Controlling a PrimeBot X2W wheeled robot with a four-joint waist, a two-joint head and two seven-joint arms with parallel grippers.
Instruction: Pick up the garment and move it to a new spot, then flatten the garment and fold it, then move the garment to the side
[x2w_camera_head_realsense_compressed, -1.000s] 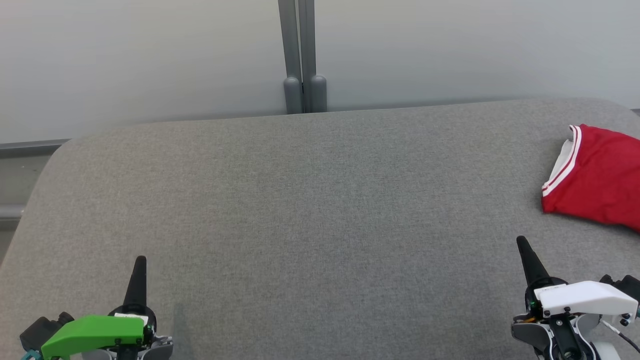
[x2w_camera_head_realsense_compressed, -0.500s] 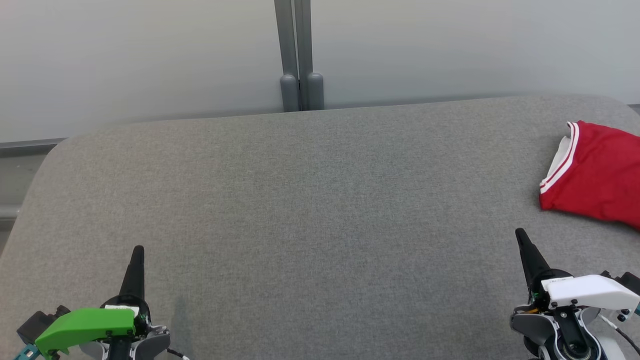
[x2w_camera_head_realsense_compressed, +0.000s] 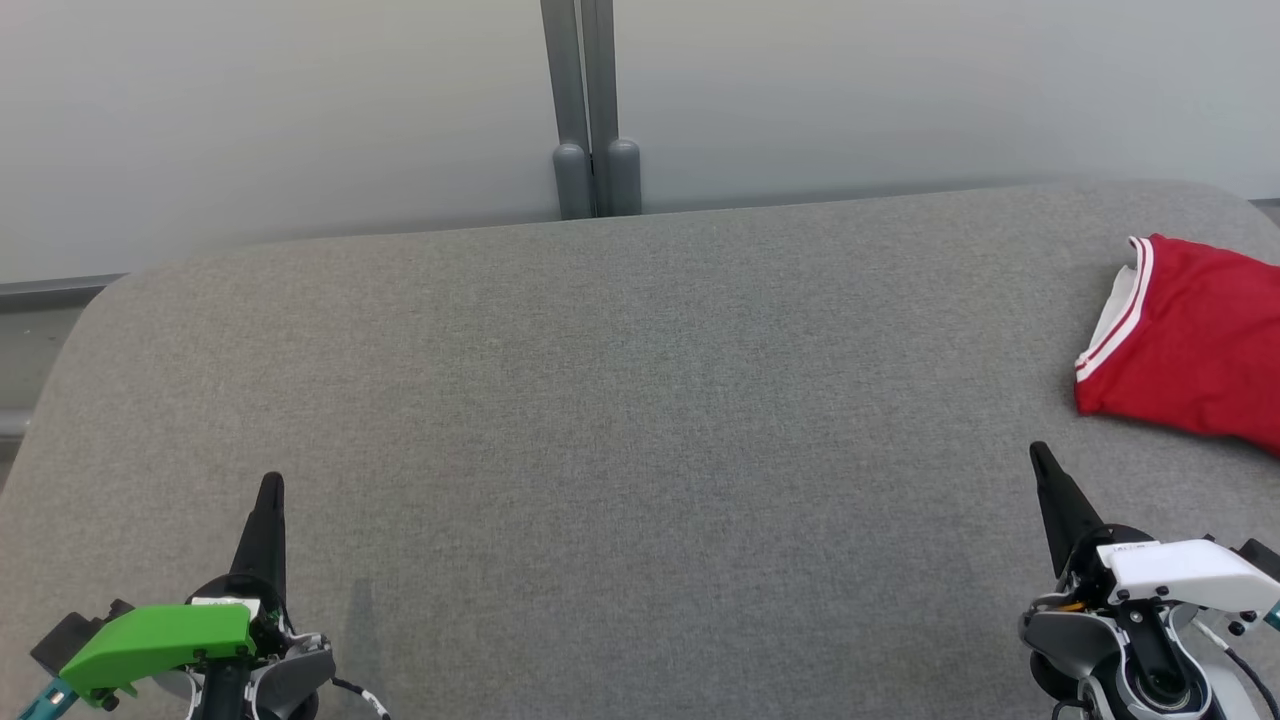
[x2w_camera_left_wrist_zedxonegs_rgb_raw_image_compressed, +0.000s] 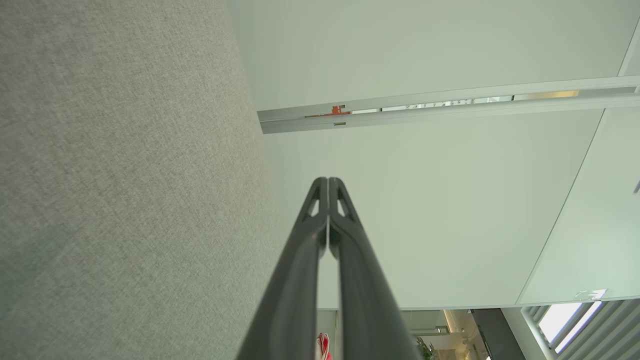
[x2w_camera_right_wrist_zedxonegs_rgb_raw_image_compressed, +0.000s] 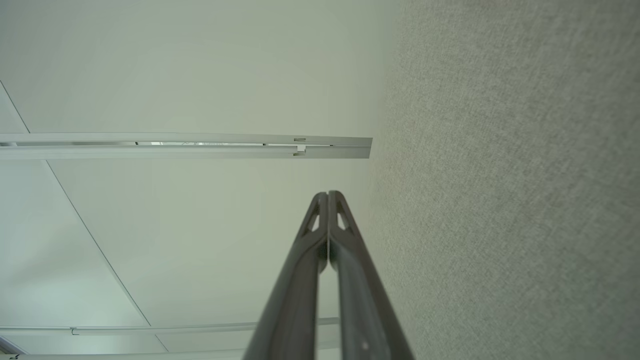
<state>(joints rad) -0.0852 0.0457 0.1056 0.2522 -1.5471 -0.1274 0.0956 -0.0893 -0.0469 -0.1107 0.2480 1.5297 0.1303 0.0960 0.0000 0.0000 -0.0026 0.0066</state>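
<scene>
Garment folded, resting on grey surface

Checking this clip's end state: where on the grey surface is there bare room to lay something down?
The whole middle of the grey surface is bare, from the left gripper across to the right gripper and back to the grey posts. The right edge is taken by the red garment.

Head camera overlooks the grey surface; 2 wrist cameras skim along it.
</scene>
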